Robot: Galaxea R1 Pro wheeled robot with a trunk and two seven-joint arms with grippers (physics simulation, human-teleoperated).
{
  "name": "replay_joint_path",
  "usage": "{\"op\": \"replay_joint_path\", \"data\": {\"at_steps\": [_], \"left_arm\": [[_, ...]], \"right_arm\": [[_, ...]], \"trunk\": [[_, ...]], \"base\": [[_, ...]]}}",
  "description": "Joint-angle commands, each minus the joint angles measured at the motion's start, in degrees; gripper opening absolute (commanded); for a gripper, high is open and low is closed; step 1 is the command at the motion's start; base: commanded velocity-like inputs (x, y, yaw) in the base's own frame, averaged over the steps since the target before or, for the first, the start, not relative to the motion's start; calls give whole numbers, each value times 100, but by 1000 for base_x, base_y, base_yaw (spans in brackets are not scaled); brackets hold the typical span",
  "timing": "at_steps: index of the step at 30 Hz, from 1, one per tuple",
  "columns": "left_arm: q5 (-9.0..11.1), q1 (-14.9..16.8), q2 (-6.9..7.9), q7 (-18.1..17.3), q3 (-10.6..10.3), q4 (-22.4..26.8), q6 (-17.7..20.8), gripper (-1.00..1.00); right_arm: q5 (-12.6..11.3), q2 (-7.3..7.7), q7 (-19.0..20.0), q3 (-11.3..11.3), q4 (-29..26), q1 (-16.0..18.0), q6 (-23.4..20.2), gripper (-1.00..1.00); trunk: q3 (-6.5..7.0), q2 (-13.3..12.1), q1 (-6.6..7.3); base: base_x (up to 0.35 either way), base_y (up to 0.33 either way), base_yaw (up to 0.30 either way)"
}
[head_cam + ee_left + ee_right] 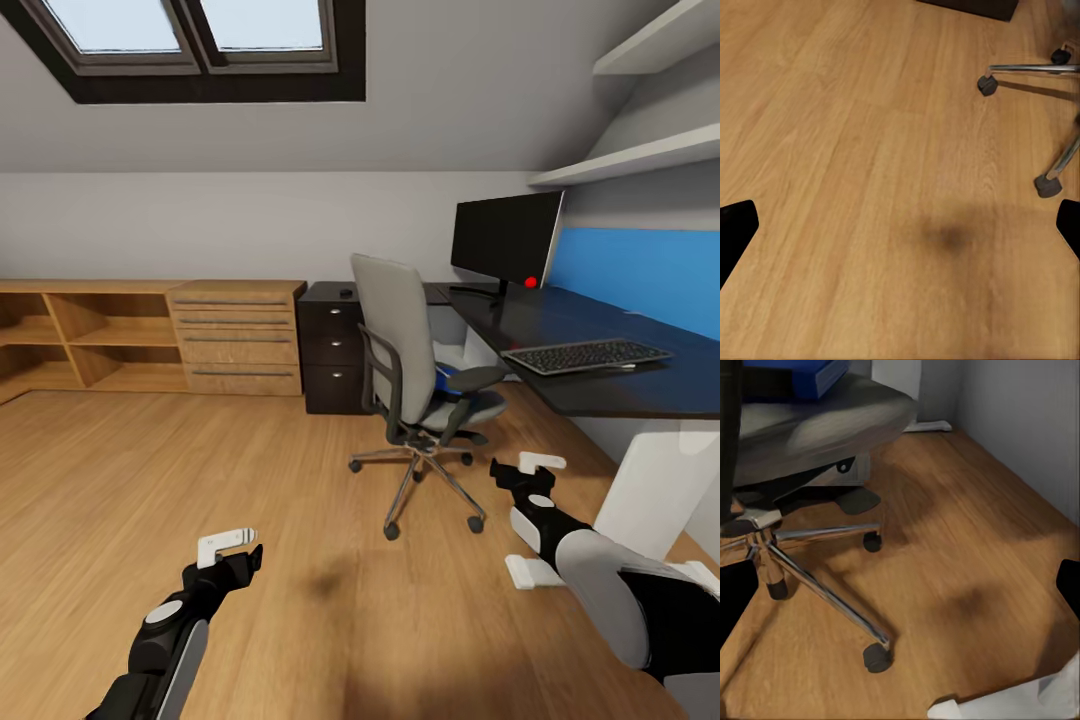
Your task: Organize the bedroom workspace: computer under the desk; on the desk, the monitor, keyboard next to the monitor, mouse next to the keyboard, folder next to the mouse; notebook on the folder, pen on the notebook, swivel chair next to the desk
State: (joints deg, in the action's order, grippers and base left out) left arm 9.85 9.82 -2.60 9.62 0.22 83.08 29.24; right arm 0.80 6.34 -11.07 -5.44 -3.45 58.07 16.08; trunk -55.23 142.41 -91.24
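Two grippers hang well above the wood floor (150, 480), both empty with their fingers spread apart: the left gripper (232, 548) at the near left, the right gripper (527, 478) nearer the desk (600, 350) on the right. Ahead stands the swivel chair (410, 350), just beside the desk's near edge and turned side-on to the robot; the blue folder (452, 372) lies on its seat, and the right wrist view shows it (791, 376) resting on the grey cushion above the chrome legs. On the desk the monitor (505, 240) stands at the far end and the keyboard (585, 355) lies nearer, well apart from it. A small dark thing on the black drawer unit (330, 350) may be the mouse, but it is too small to tell. Judging from this, the step in hand is the approach to the chair to fetch the folder. Next the right arm likely has to move forward to the seat, reach past the armrest, and close on the folder's edge.
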Motion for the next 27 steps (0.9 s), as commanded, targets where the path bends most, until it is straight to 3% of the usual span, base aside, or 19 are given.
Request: {"op": "replay_joint_path", "data": {"at_steps": [1, 8, 14, 15, 27], "left_arm": [[60, 3, -3, 38, -21, 8, 27, 100], [60, -5, 4, 47, -277, 3, 29, 100], [60, -6, 5, 48, -304, 2, 29, 100], [60, -6, 5, 48, -312, -6, 29, 100], [64, -6, 5, 44, -317, -3, 29, 100]], "right_arm": [[9, 10, 5, -39, 9, 6, 31, 100], [14, 55, 3, -44, 19, 11, 72, 100], [10, 58, 5, -41, 24, 11, 159, 100], [18, 49, 9, -33, 39, 8, 352, 100], [17, 27, 17, -28, 54, -24, 601, 100]], "trunk": [[-6, 2, 0], [-6, 2, 0], [-6, 2, 0], [-6, 2, 0], [-6, 2, 0]], "base": [[64, -57, 0], [40, -16, 0], [214, -2, 0], [110, 0, 0], [28, 0, 0]]}}
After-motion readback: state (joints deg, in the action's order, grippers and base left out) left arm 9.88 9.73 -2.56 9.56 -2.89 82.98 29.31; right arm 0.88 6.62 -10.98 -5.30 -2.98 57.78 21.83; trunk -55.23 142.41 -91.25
